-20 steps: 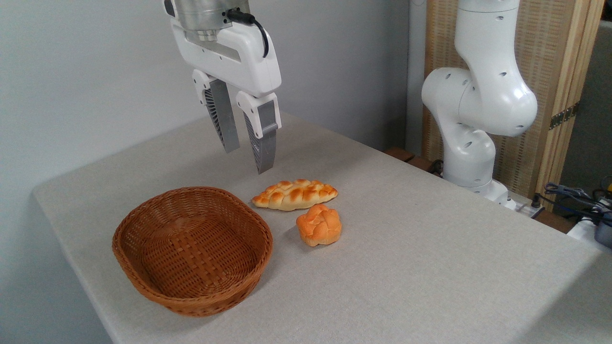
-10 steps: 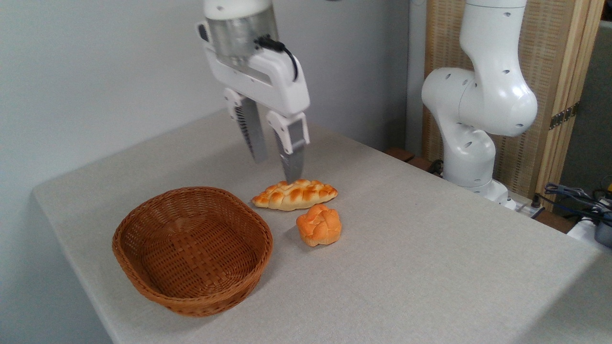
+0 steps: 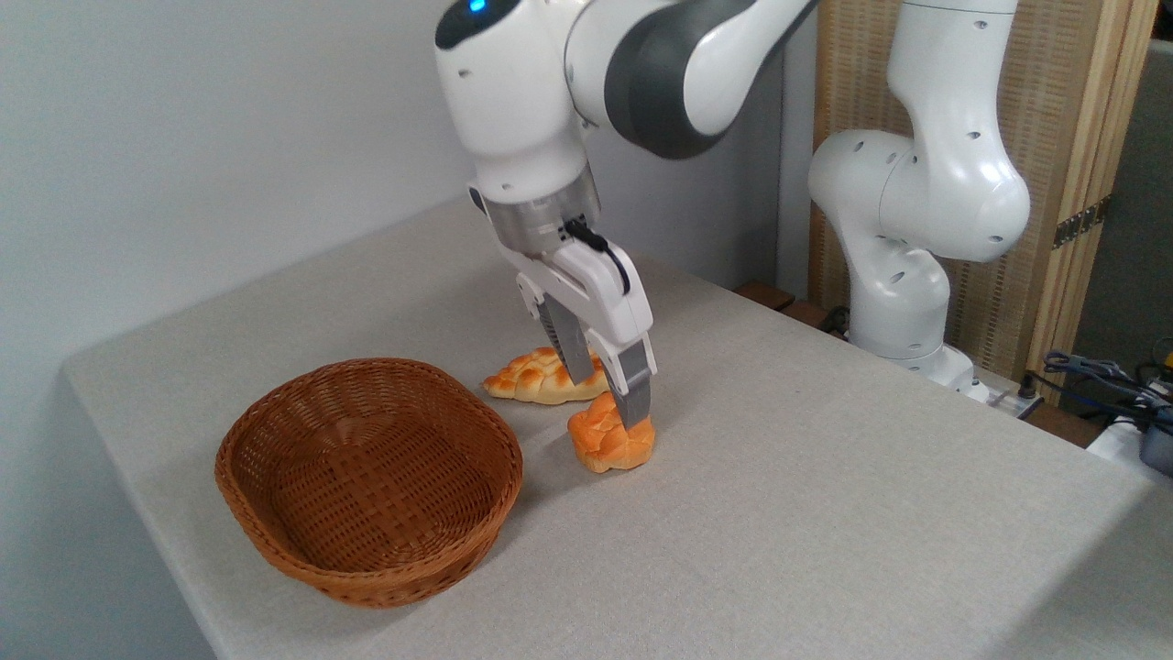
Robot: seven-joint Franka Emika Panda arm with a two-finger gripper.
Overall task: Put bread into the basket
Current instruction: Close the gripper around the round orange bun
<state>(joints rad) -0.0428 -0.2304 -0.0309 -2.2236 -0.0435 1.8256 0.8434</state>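
Cloth-covered table (image 3: 825, 513), lumpy knotted bun (image 3: 607, 442)

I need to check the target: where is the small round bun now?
The small round bun lies on the table, right of the basket and just in front of the braided loaf, with the open hand at its top.

The white arm reaches down from the top of the view toward six o'clock, its wrist tipped slightly, and the gripper (image 3: 609, 401) points at the table with its two grey fingers (image 3: 634, 396) set a little apart.
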